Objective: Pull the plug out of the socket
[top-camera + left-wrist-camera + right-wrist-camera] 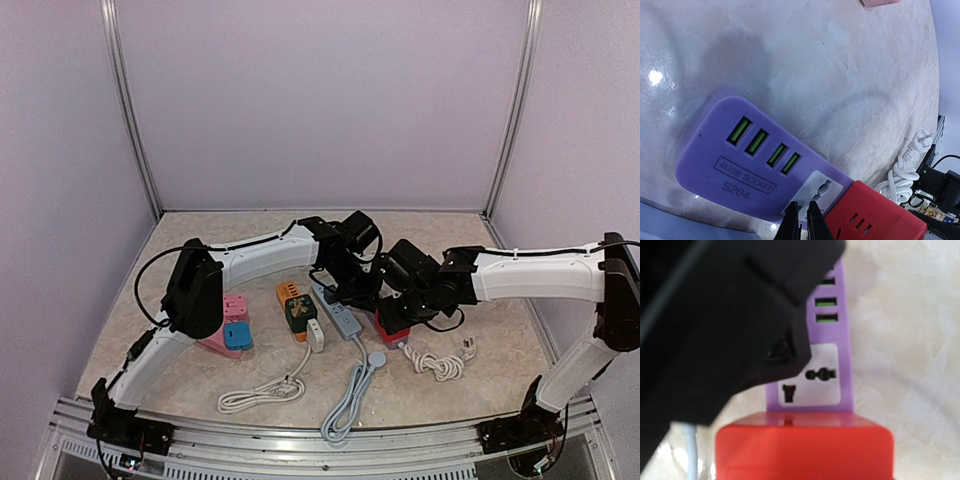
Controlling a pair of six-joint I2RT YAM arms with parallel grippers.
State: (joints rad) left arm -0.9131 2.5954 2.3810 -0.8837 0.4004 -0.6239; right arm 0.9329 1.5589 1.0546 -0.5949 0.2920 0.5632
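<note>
- Cords lie nearest my bases: a coiled white cable (262, 392), a pale looped cord (345, 400), and to the right a bunched white cord (440, 362) with its bare plug end lying on the table (200, 240).
- Just beyond them is the red plug (392, 332), a blocky body sitting on the near end of the purple power strip (715, 165). It touches the strip and hides that end, and its pins are out of sight.
- My right claw (396, 318) is down over the red plug. Its fingers do not show in its own camera, so I cannot tell whether they clamp the plug.
- Past the plug, the strip has a white socket panel (815, 380) with nothing in it, then a row of four green USB ports (765, 145).
- My left claw (802, 222) is over that white panel, its two black fingertips drawn almost together with nothing between them. I cannot tell whether they press on the strip.
- Left of the strip is an orange strip (288, 293) carrying a dark green adapter (300, 312), with a white plug (316, 336) at its near end.
- Further left, close to my left arm, a pink socket block (232, 308) has a blue adapter (238, 336) against its near side.
</note>
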